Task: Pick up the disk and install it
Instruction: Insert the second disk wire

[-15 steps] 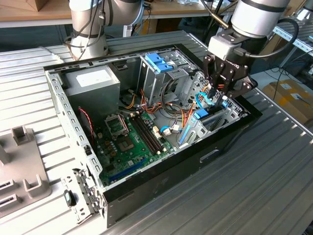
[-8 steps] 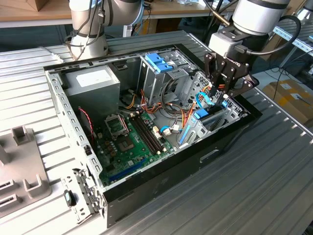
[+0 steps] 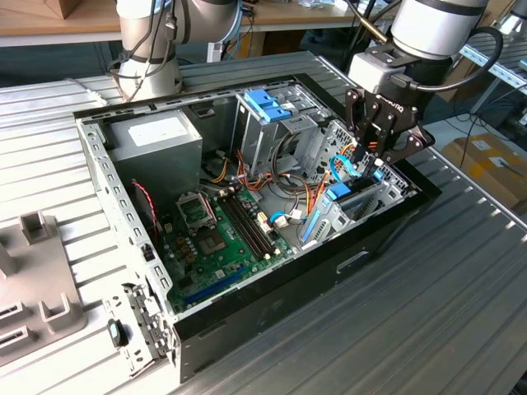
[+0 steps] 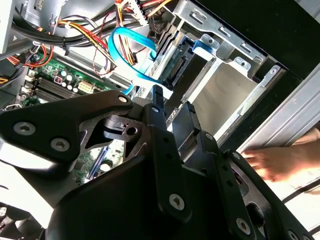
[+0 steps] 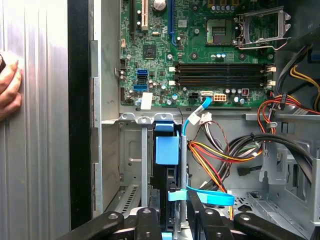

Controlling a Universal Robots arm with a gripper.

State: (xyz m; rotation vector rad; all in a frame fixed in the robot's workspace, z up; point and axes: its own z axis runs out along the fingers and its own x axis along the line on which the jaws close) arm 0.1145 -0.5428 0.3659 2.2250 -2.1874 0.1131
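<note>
The disk (image 5: 167, 186) stands on edge in a slot at the front corner of the PC case (image 3: 290, 281), the corner toward the exterior view's right (image 3: 342, 194); a blue tab sits on its upper edge; in the second wrist view its connector end (image 4: 181, 62) shows beside a bare metal bay wall; a flat blue cable (image 4: 125, 40) loops just beside it and crosses near its end in the first wrist view (image 5: 210, 196); the gripper (image 3: 377, 169) hangs right over that slot, fingers (image 4: 158, 112) a narrow gap apart w/ nothing between them, tips lined up either side of the disk's edge (image 5: 172, 224); the green board (image 5: 200, 50) lies flat on the case floor next to the bay, w/ bundles of coloured wires between; a grey power box (image 3: 156, 136) fills the far corner, a metal cage w/ blue top (image 3: 268, 103) stands near the far wall; the case rests mid-table on a ribbed metal table (image 3: 428, 313); a person's hand (image 5: 9, 85) rests on the table just outside the case wall nearest the disk (image 4: 280, 160)
</note>
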